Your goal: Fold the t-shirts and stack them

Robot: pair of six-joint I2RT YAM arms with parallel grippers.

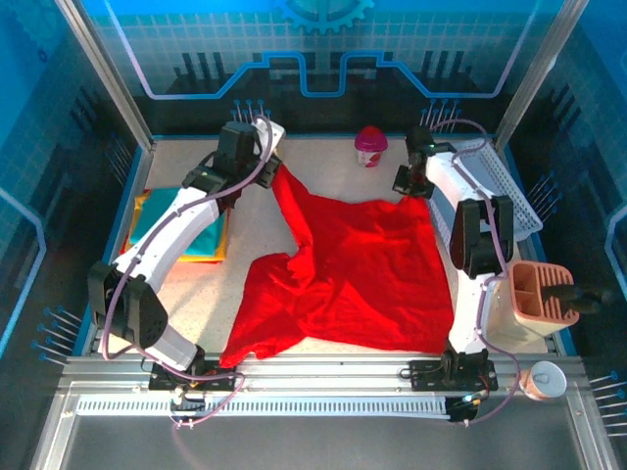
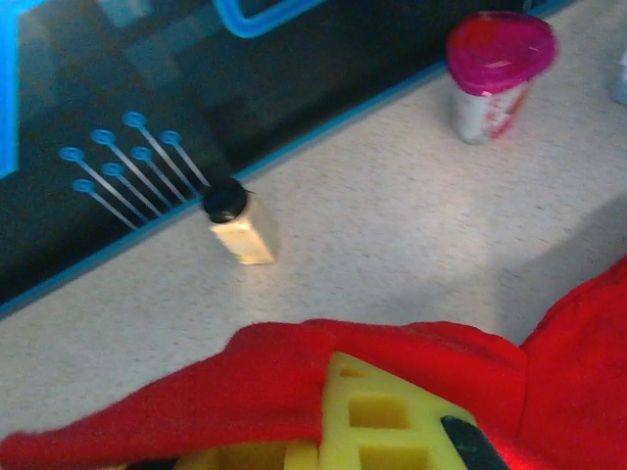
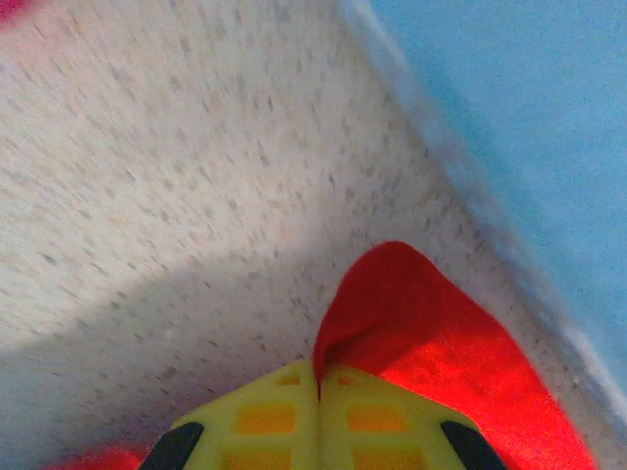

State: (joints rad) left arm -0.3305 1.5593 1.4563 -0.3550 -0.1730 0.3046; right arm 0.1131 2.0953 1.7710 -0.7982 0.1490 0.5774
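So your red shirt (image 1: 353, 274) is the big thing here: plain soft cloth, bright red, spread mostly flat across the middle of the speckled counter (image 1: 260, 220), with wrinkles running through it and one pointed flap reaching the near edge. Your left gripper (image 1: 266, 166) has the far-left corner, jaws clamped on the red shirt, and that edge rises off the counter in a taut ridge. From the left wrist you can see the red shirt (image 2: 441, 362) bunched over the yellow, lattice-patterned fingers (image 2: 382, 411). Your right gripper (image 1: 407, 184) is at the far-right corner. The right wrist view shows its jaws pressed flat together, with a rounded fold of the red shirt (image 3: 421, 313) poking out from between the yellow pads (image 3: 265, 421). The folded shirts (image 1: 147, 225) sit in a flat, squarish stack on the left side of the counter: teal on top, yellow and orange edges showing. They're partly under your left arm and apart from the red one. Off to the right there's a white plastic basket (image 1: 509, 186) with lattice walls, just beside the right arm. At the far edge stands a little cup (image 1: 370, 145) with a domed pink lid. The left wrist also catches a small squarish bottle (image 2: 240, 227) with a black cap by the back wall. A peach-coloured holder (image 1: 537, 289) with two pockets stands near the right front corner.
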